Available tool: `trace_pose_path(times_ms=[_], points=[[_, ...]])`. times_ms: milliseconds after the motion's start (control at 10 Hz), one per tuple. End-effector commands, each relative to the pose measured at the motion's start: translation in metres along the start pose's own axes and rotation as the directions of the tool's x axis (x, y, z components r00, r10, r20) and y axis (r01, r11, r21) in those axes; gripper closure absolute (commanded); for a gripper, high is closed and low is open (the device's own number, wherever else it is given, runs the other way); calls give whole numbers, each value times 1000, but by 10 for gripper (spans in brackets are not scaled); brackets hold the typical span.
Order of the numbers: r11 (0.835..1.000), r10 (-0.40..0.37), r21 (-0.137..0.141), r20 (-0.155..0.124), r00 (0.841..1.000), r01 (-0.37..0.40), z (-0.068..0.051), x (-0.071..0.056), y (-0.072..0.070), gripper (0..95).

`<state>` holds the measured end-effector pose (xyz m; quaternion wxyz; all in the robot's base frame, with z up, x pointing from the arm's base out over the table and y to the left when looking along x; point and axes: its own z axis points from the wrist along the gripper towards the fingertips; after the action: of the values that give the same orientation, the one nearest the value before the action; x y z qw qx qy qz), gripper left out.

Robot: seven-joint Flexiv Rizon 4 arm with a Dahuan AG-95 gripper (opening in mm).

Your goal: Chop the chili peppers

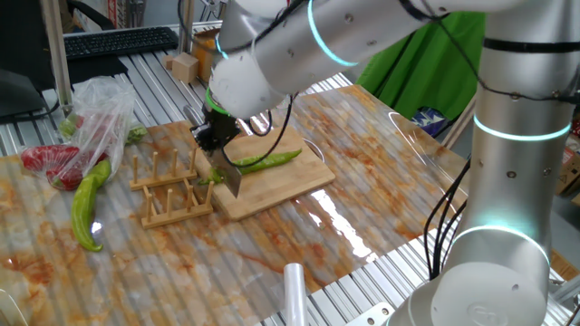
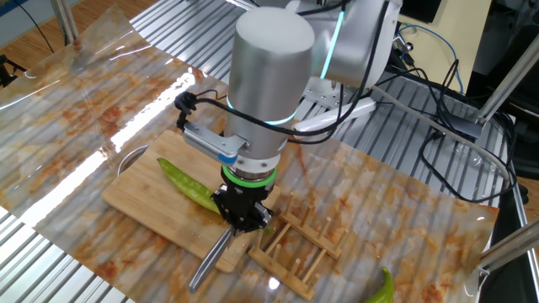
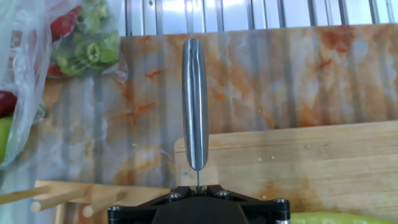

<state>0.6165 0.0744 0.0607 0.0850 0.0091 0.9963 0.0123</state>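
1. The end effector points down at the near edge of the cutting board, its jaws clamped together on a knife.
2. In the hand view the knife's steel handle juts straight out from the end effector, crossing the board's edge and reaching over the counter.
3. A chili pepper, slim and green, lies partly cut on the cutting board, just beside the knife's blade in one fixed view.
4. A wooden rack with upright pegs stands against the board's side, next to the end effector.
5. A clear plastic bag sits well apart from the board, past the rack; it holds red peppers and some green pieces.
6. A thicker, paler green pepper lies on the counter just beside the bag, away from the board.
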Motion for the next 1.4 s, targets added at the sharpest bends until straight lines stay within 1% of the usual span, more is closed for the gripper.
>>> trace_pose_path(times_ms=[100, 300, 600, 900, 1000, 1100, 1200, 1300, 1400], points=[[1000, -7, 0, -3, 1000, 7, -3, 0, 0, 950], [1000, -7, 2, 2, 1000, 7, -4, 0, -1, 950], [1000, -13, 8, 8, 1000, 13, -3, 2, -1, 950], [1000, -21, 12, 22, 1000, 20, 2, 9, 0, 950], [999, -32, 16, 29, 999, 31, 5, 13, 0, 950], [999, -41, 25, 30, 999, 41, 7, 14, 0, 950], [998, -53, 37, 38, 998, 52, 11, 16, -1, 950], [997, -57, 46, 52, 997, 54, 18, 17, 0, 950], [997, -54, 50, 71, 996, 50, 29, 17, 0, 950]])
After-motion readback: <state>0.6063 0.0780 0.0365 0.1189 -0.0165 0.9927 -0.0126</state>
